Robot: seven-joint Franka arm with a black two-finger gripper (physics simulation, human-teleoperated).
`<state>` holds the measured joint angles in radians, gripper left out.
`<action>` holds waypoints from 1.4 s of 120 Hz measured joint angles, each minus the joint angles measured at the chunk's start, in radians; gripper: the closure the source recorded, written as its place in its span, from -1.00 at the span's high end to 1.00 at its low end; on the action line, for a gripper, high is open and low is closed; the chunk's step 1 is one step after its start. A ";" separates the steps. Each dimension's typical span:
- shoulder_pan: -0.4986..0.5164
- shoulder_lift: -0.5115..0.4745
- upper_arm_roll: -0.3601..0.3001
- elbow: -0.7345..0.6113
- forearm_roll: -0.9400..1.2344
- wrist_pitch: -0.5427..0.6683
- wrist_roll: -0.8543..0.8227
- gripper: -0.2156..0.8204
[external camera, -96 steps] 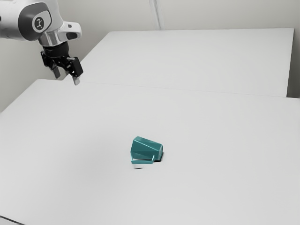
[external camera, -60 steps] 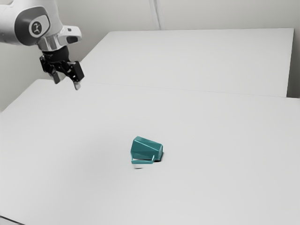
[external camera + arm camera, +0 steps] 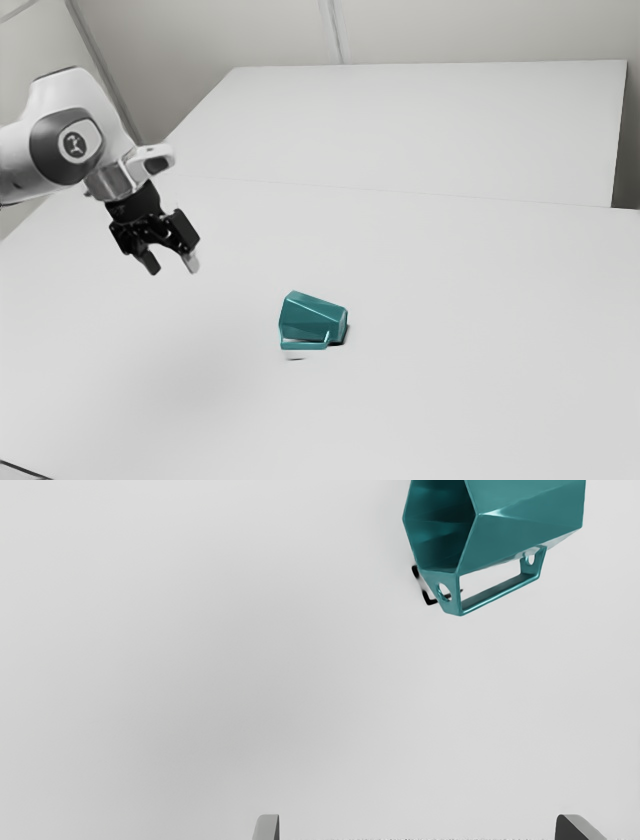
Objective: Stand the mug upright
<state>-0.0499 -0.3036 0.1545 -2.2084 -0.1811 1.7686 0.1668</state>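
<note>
Lying ahead of gripper (image 3: 172, 266), mug (image 3: 311, 318)

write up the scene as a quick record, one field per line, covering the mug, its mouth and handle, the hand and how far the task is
object: teal faceted mug
pose: lying on its side
surface: pale table
mouth: faces roughly the exterior view's left
handle: on the mug's side nearer the exterior camera
hand: open, raised over the table, toward the exterior view's left from the mug
between fingers: nothing
contact with mug: none
task status: mug not yet upright
</note>
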 joint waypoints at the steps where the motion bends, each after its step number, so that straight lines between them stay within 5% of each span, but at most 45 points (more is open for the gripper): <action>1: 0.001 0.000 0.000 -0.007 -0.003 0.003 0.005 0.58; 74: 0.032 0.323 -0.002 0.005 -0.266 0.285 0.406 0.58; 168: 0.034 0.442 -0.056 -0.034 -0.784 0.341 0.819 0.58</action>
<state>-0.0154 0.1385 0.0987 -2.2427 -0.9652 2.1092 0.9859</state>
